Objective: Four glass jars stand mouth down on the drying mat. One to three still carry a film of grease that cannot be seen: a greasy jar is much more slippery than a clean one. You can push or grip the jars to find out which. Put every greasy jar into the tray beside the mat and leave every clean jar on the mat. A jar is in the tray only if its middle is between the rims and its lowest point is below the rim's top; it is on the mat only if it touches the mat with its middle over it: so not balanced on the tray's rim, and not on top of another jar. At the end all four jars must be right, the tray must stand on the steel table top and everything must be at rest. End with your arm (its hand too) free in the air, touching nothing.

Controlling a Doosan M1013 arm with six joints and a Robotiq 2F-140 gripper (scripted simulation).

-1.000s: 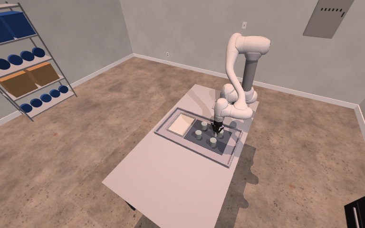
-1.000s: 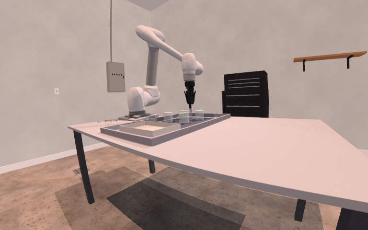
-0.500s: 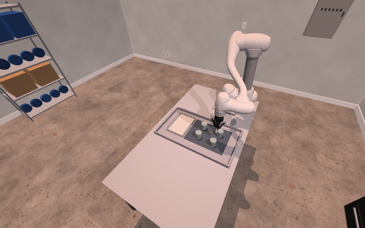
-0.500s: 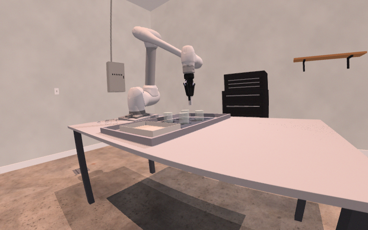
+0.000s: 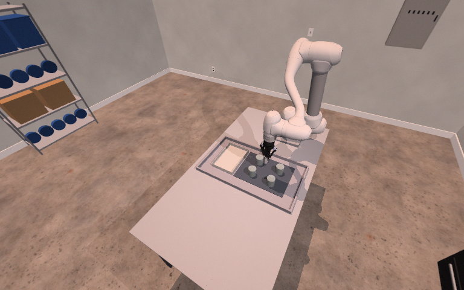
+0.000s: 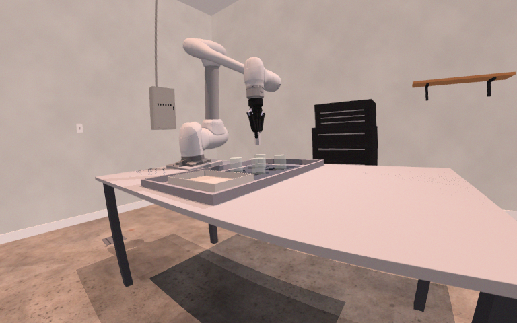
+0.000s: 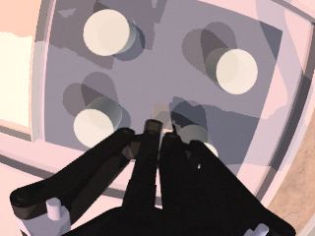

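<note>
Four pale glass jars stand mouth down on the dark drying mat (image 5: 281, 188) (image 7: 164, 39): two on the arm's side (image 5: 259, 159) (image 5: 280, 168) and two on the far side (image 5: 252, 171) (image 5: 270, 180). In the wrist view three jars show clearly (image 7: 105, 31) (image 7: 235, 70) (image 7: 94, 125). The fourth jar (image 7: 195, 134) is partly hidden behind the fingers. My gripper (image 5: 267, 156) (image 6: 256, 141) (image 7: 158, 116) is shut and empty. It hangs above the mat between the two jars on the arm's side, clear of their tops. The cream-floored tray (image 5: 229, 159) (image 6: 213, 186) (image 7: 16, 73) lies beside the mat and holds no jar.
A low grey frame (image 5: 246, 194) (image 6: 228, 196) surrounds the mat and the tray on the table. The arm's base stands at the table's far end. A black drawer cabinet (image 6: 345, 131) stands behind the table and a shelf rack (image 5: 30, 78) by the wall.
</note>
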